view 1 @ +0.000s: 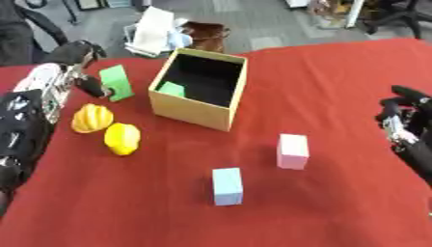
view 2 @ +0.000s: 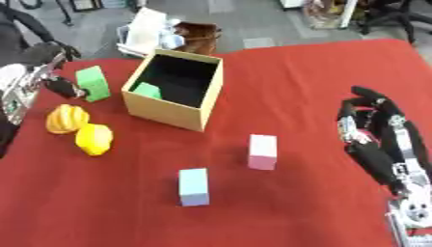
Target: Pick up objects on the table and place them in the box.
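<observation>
left hand [view 1: 80,58]: at the left edge, fingers open beside the green block [view 1: 116,82], thumb on its near-left face; block on the table, just left of the box
right hand [view 2: 371,118]: right edge, apart from everything, fingers bent inward, holding nothing
green block: cube, about the size of the other blocks, top tilted a bit toward the left
box [view 1: 200,88]: tan cardboard, open top, dark inside, sits askew on the tabletop; second green block [view 1: 172,89] inside at the near-left corner
pink block [view 1: 293,151]: upright, right of centre, near side of the box
blue block [view 1: 227,186]: upright, nearer than the pink one, just left of it
yellow fruits [view 1: 108,129]: two, touching, left of the box, below the left hand
tabletop [view 1: 337,82]: red cloth
room: grey floor beyond, clutter and a brown bag [view 1: 205,34] behind the box
</observation>
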Robot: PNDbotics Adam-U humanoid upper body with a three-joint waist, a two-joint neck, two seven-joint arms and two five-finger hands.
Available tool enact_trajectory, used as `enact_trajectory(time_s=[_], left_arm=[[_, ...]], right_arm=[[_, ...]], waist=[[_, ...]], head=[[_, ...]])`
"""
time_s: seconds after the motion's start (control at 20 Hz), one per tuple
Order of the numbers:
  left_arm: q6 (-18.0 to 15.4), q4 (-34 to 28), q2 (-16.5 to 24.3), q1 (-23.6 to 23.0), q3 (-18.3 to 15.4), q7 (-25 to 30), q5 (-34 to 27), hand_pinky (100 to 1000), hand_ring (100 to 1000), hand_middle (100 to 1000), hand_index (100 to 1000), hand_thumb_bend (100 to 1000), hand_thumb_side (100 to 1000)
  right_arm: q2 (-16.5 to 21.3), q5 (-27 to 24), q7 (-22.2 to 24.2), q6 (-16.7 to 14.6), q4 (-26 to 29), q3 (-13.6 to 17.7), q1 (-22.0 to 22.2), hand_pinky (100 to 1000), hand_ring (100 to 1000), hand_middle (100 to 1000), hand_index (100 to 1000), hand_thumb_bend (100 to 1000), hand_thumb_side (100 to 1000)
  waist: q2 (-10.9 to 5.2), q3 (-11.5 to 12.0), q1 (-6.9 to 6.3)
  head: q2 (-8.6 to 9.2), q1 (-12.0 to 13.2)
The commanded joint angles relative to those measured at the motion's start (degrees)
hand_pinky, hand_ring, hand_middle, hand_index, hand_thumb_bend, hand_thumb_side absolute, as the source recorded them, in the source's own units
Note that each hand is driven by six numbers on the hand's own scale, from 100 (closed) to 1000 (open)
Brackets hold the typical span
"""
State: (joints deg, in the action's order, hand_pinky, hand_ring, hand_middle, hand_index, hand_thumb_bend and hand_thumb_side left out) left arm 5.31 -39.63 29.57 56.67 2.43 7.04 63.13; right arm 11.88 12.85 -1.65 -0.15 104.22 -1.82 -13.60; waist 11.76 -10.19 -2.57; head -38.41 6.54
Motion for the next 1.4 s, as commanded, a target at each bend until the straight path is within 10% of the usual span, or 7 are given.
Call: enact_trajectory(time_s=[0.05,0.95,1.4], left_arm=[[1.9,0.4,0.6,1.2,-0.8,-1.4,-0.9,701,633,701,832,583,220],[7.8,2.5,-0.4,0.5,-1.0,-5.4,-3.4,705,637,725,843,571,232],[4.9,3.5,-0.5,0.1,-0.6,0.2,-3.1,691,637,719,842,573,228]], right_arm=[[0.9,-0.5,0.1,-0.1,0.8,0.0,-0.7,622,627,674,855,100,521],[1.0,-0.6,0.3,-0.1,0.9,-0.1,-1.1,622,626,674,855,100,527],[0.9,-0.6,0.4,-0.1,0.9,-0.1,-1.2,622,627,674,855,100,527]], waist=[[0.15,-0.1,-0.7],[1.18,-1.1,-1.18],[1.14,-1.1,-1.11]], head=[[0.99,0.5],[1.43,1.7],[1.38,1.6]])
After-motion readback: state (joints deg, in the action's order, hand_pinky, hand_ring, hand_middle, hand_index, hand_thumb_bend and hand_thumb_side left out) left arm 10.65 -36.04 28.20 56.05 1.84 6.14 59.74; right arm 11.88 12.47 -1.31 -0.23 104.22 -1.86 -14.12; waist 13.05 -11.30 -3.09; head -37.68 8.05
